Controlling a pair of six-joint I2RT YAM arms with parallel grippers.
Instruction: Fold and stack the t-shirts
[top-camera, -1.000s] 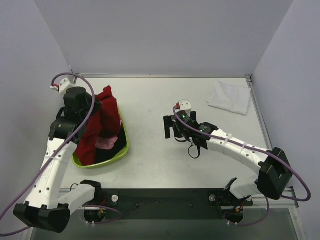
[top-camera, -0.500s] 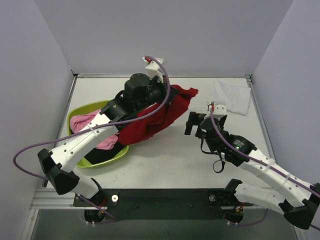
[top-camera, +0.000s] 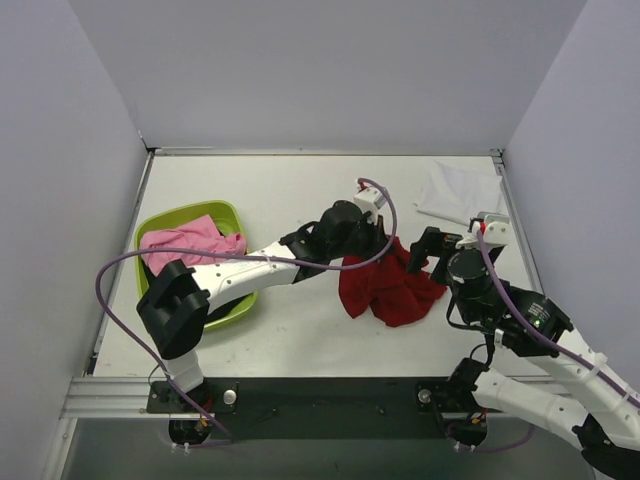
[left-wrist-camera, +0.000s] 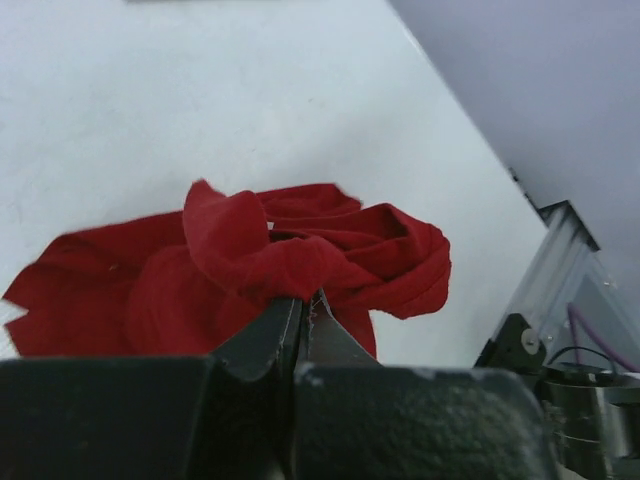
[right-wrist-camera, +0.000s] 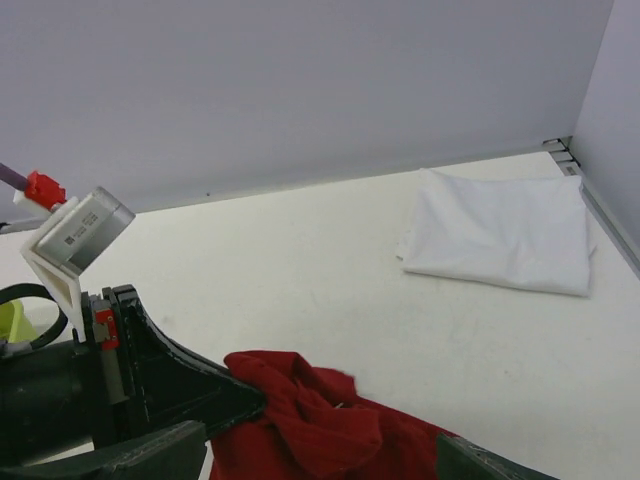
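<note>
On your left the pink shirt (top-camera: 190, 243) lies in the green tub (top-camera: 150, 228), while your left jaws are clamped tight on a bunched fold of the red shirt (top-camera: 392, 292), which sits crumpled on the worktop (top-camera: 300, 190) right of centre. Your right jaws stand wide open and empty just beside the heap, so bring them onto a free edge and draw the cloth flat before folding. The white shirt (top-camera: 460, 195) lies folded at the far right corner, likely the place to stack.

Crumpled deep red t-shirt (top-camera: 392, 292) at centre, flat white t-shirt (top-camera: 458, 195) far right, heaped pink t-shirt (top-camera: 188, 246) left
</note>
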